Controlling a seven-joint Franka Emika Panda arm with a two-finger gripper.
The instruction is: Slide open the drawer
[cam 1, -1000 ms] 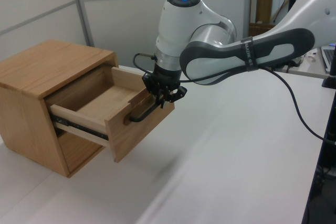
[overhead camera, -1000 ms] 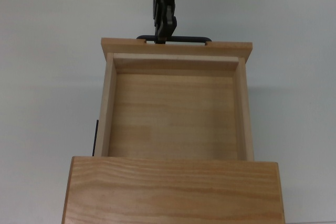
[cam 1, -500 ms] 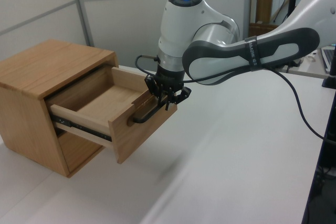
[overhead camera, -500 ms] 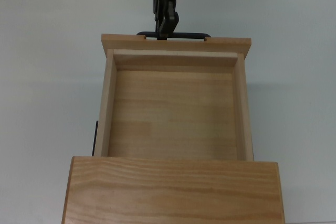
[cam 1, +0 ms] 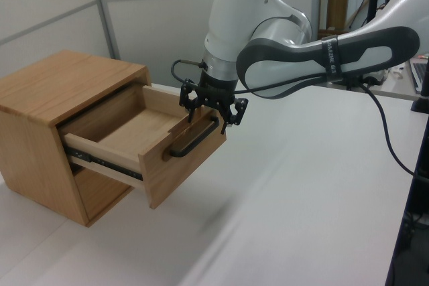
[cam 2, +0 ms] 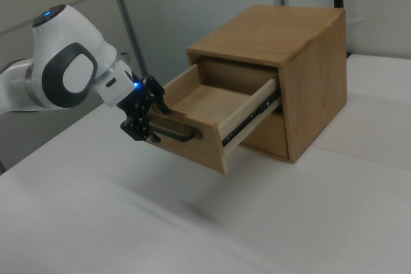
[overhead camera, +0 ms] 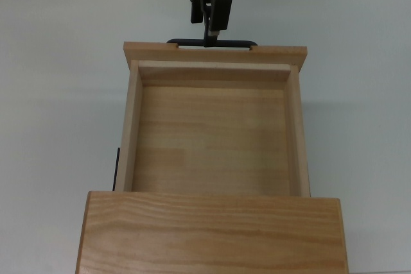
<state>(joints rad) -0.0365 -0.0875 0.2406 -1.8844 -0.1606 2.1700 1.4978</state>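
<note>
The drawer [overhead camera: 212, 139] is a light pine tray pulled far out of the wooden cabinet [overhead camera: 212, 232]. Its inside is bare. A thin black bar handle [overhead camera: 212, 43] runs across its front panel [cam 1: 181, 165]. My gripper [overhead camera: 205, 24] hovers just over that handle, open, with its fingers spread and nothing held between them. In the left view the gripper [cam 1: 212, 117] sits above the upper end of the handle [cam 1: 194, 140]. The right view shows the gripper [cam 2: 142, 123] at the drawer [cam 2: 192, 149] front, beside the handle [cam 2: 173, 134].
The cabinet [cam 1: 60, 82] stands on a white table [cam 1: 301, 192]. Black slide rails [cam 2: 247, 120] show along the drawer's sides. A black cable [cam 1: 382, 138] trails from the arm at the left view's right. Grey wall panels stand behind.
My gripper has let go of the handle, opened its fingers and lifted slightly. The drawer slid out a little further before that and now rests still.
</note>
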